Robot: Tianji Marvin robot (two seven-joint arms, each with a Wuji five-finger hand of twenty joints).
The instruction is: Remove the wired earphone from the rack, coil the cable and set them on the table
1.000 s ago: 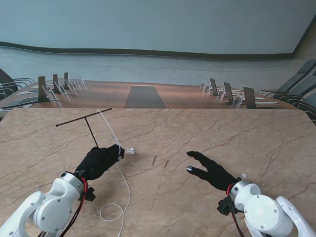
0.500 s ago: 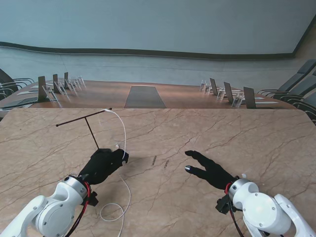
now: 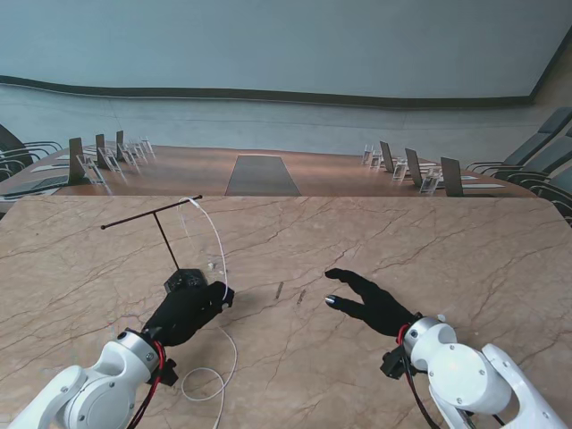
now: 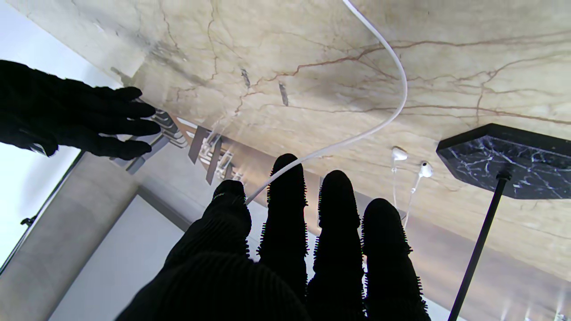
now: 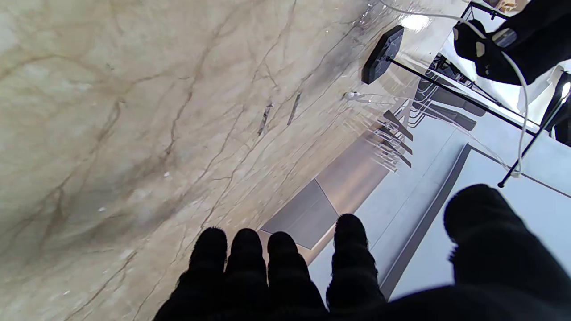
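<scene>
One cable (image 3: 217, 243) run now arcs from the rack (image 3: 161, 231) crossbar down to the left hand (image 3: 188, 309), which has drawn back toward me since a second ago, uncovering the rack base; earbuds (image 4: 410, 161) dangle just beyond its fingertips. Earphone not yet free. Left hand pinches the cable between thumb and forefinger. Right hand (image 3: 371, 302) is spread, holding nothing, well apart but edging closer.

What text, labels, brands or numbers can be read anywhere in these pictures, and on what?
None can be read.
The name stands on the far table: too small to show any writing.
The earphone cable, rack and both gloved hands show no print.
</scene>
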